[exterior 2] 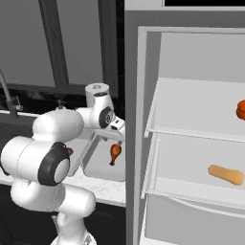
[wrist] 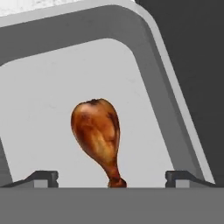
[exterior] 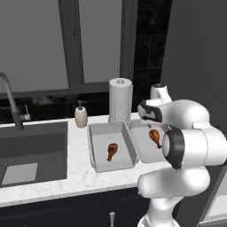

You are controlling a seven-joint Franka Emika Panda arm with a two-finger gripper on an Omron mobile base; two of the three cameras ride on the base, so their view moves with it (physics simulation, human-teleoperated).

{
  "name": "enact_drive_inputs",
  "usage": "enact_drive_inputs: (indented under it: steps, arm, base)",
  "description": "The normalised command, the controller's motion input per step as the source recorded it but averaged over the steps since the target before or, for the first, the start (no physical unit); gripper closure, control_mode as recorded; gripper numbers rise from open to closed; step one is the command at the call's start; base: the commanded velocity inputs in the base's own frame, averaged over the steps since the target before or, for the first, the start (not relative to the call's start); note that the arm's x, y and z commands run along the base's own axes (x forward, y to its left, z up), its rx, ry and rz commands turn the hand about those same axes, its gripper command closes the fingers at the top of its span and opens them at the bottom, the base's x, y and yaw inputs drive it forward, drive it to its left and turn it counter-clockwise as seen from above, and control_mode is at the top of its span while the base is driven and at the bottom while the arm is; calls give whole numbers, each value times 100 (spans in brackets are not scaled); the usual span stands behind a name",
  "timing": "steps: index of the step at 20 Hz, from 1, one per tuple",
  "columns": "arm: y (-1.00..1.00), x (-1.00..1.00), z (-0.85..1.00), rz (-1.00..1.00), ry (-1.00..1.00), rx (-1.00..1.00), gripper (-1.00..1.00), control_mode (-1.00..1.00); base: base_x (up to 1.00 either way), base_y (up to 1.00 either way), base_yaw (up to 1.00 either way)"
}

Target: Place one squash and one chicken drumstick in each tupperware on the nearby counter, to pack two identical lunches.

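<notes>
Tool (wrist: 111, 177) nearest me, tips spread wide, gripping nothing; chicken drumstick (wrist: 97, 131) lies between them in right tupperware (wrist: 153, 78). Left tupperware (exterior: 91, 146) on desk (exterior: 80, 177) holds other drumstick (exterior: 112, 151). I judge drumstick step done. Next: lift clear, swing right to fridge shelves for tan squash (exterior 2: 226, 174), orange squash (exterior 2: 240, 110)

Flat even rendered light, dim grey tones, faint shadows, no glare, slightly soft

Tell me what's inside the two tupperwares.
One drumstick lies in the left tupperware; another drumstick shows in the right tupperware, whose right side and back part the arm covers.
</notes>
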Motion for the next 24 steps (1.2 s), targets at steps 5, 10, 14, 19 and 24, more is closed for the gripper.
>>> enact_drive_inputs:
  steps: [5,10,14,19,24]
  arm:
    - [2,-100,68,-3,0,1,-100,-100]
    - [13,-100,0,0,-6,-1,-100,-100]
    - [59,-100,-3,12,-7,-12,-100,-100]
    - [0,0,0,0,0,0,-100,100]
    - [0,0,0,0,0,0,-100,100]
  base:
    - [0,0,0]
    - [0,0,0]
    - [0,0,0]
    - [-100,41,16]
    - [-100,-53,5]
